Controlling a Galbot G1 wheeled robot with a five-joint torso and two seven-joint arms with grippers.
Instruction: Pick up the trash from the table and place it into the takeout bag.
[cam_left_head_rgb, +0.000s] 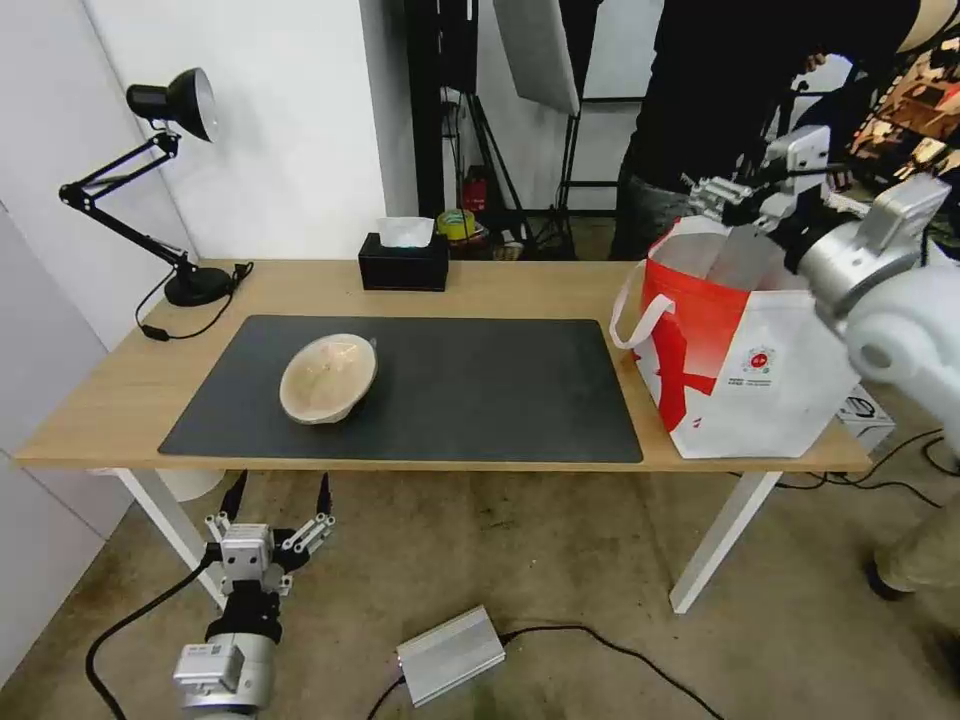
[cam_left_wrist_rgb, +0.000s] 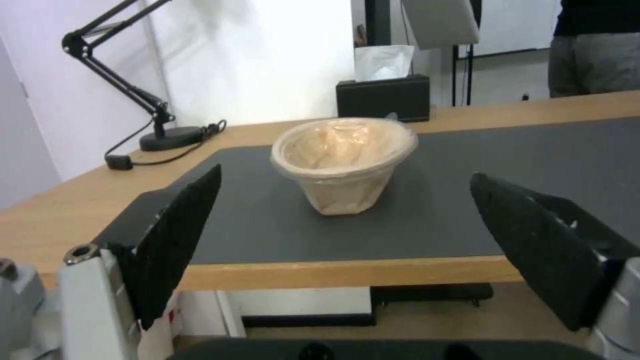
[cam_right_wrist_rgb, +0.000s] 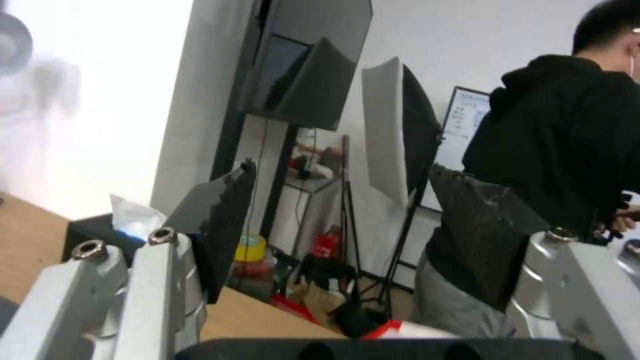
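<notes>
Holding my spread-fingered left gripper (cam_left_head_rgb: 279, 492) nearly still in front of the table with the beige paper-pulp bowl (cam_left_head_rgb: 328, 378), I'm aiming to straddle its rim squarely; right gripper (cam_left_head_rgb: 708, 193), also spread, is hovering over the takeout bag (cam_left_head_rgb: 750, 360).

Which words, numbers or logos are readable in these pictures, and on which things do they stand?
None can be read.
Takeout bag: round red logo with small print beneath, too small.
Whiteboard behind the person: writing, blurred.
Left gripper: wrist label, too small.
</notes>
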